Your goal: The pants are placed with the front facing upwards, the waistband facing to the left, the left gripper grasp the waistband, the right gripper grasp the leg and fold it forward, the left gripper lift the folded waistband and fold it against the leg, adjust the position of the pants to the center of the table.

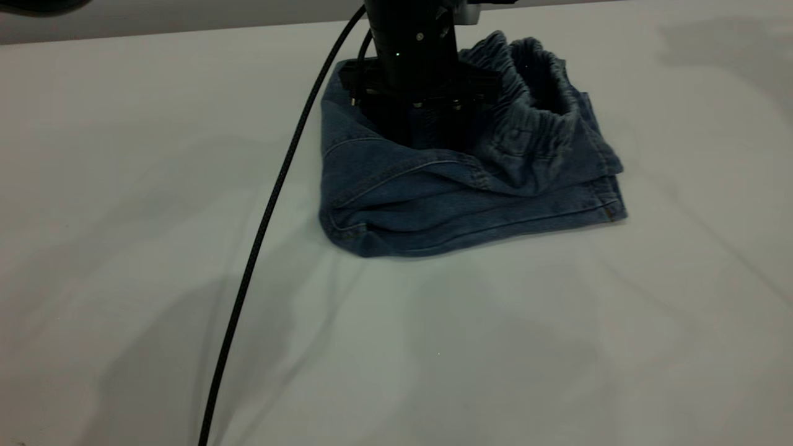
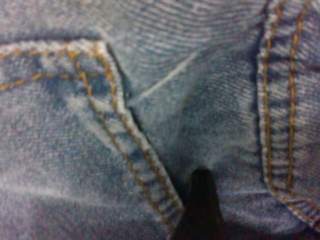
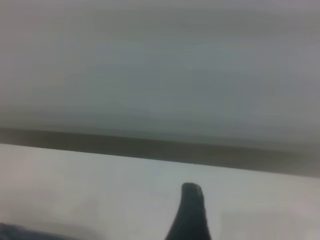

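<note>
Exterior: the folded pants [image 1: 458, 204] lie on the surface [image 1: 124, 186] at twelve o'clock, waistband [image 1: 533, 118] on top, left gripper [image 1: 421, 124] pressed into them.

Left wrist: denim fills it; jaws unreadable.

Right wrist: right gripper [image 3: 190, 215] over bare surface, jaws unreadable.

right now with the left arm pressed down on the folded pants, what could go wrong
The left end effector sits deep in the folded pants; lifting away may snag the denim and undo the fold. The waistband stands puffed up, so it might spring open. The black cable trails beside the pants and could drag them.
</note>
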Available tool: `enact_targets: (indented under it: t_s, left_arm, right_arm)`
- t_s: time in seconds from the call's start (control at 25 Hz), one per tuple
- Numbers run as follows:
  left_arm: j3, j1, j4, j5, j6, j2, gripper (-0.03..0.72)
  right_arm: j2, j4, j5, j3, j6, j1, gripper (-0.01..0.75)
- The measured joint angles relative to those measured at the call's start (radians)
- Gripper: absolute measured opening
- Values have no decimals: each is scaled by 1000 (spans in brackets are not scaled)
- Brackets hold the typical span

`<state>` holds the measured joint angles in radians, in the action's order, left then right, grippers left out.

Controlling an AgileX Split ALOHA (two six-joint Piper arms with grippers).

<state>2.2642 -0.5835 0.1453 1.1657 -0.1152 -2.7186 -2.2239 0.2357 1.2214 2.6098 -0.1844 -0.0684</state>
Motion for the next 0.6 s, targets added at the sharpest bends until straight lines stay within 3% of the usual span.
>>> enact_targets:
  t_s: [0.24, 0.6]
  left_arm:
    - [124, -3, 29, 70, 54, -15, 509]
    - [301, -2, 21, 58, 108, 67, 509]
  right_arm:
    - [0, 0, -1, 0, 0, 0, 518]
    - [36, 1, 0, 0, 0, 0, 518]
